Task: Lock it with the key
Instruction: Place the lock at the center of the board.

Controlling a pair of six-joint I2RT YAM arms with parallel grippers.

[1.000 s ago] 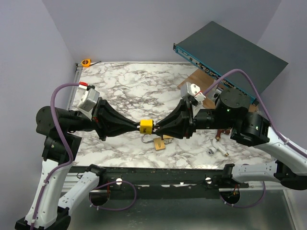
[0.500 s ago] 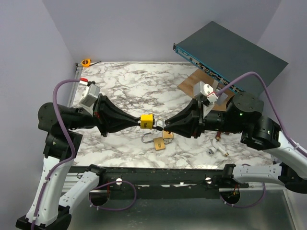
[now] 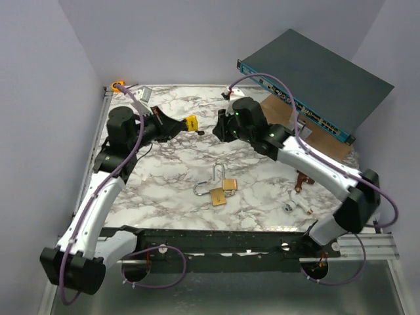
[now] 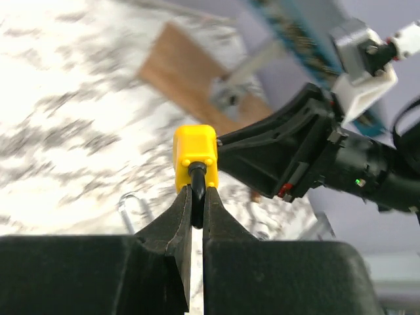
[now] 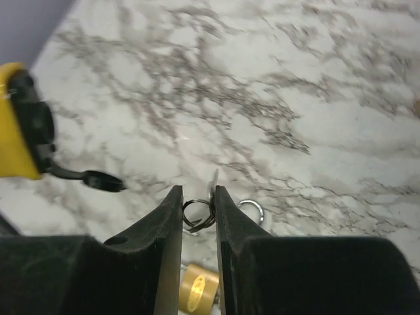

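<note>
At the far left corner of the table (image 3: 170,170) sits an orange tape measure (image 3: 118,85), out of play. Next comes the left arm's fingers (image 4: 213,210), pressed fully together on a black stub that sticks out of the yellow padlock (image 4: 195,154). They hold the padlock in the air above the far part of the table.

A thin black stem ending in a small oval pokes out of the padlock's other side. We cannot tell whether that is a key head or part of the lock.

A little further right and nearer to us, 2 brass padlocks (image 3: 218,196) lie on the table, not part of this grip.

The right arm's fingers (image 5: 172,216) face the yellow padlock, close to it but not touching. They stand a narrow gap apart, pinching a small key ring (image 5: 198,214), with what looks like a slim key blade rising beside it.

To the right lie a brown board (image 3: 279,110), some small metal bits (image 3: 292,205) and a dark box (image 3: 321,69).

We judge the step in hand to be drawing the two arms apart and down, after they met at the yellow padlock. The next move calls for bringing both arms further down, then opening the fingers of each to let go of what they hold. A key dangling from a ring may swing.
</note>
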